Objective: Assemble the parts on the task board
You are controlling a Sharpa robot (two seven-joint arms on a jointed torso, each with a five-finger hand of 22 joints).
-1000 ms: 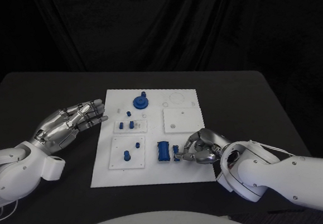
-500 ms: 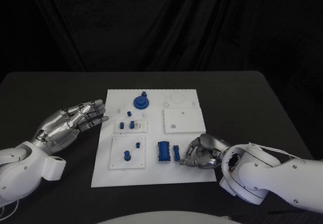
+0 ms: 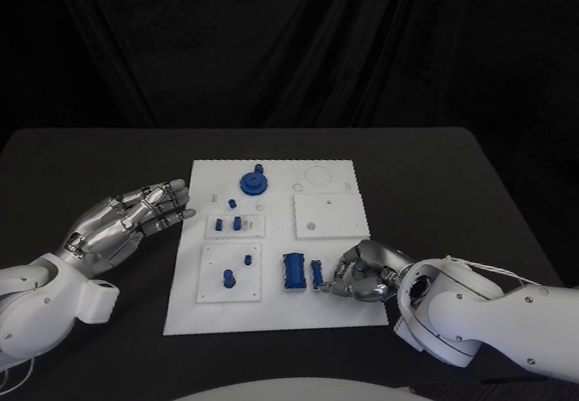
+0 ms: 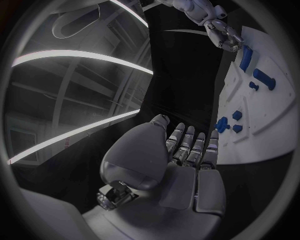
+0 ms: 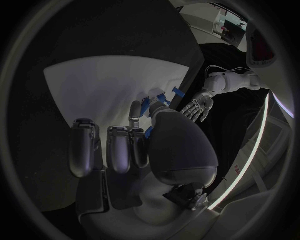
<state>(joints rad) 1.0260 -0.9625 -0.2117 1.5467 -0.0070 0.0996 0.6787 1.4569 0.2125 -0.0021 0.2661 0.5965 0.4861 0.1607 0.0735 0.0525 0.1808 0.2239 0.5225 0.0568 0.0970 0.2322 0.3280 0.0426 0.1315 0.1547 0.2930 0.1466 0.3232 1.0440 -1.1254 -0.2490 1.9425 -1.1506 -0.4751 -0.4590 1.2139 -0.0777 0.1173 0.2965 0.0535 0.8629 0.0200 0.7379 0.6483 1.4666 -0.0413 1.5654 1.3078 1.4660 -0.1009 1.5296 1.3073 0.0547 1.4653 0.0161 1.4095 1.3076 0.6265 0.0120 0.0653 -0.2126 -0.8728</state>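
task board (image 3: pixel 266 288) mid table (image 3: pixel 78 156), parts (image 3: pixel 293 270) on it

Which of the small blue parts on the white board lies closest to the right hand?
The narrow blue bar just right of the board's middle, right at the right hand; the wider blue block lies beyond it.

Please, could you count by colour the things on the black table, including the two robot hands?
White: 1, the board
Blue: 8, the parts that I can make out on the board
Silver: 2, the left robot hand and the right robot hand
Total: 11
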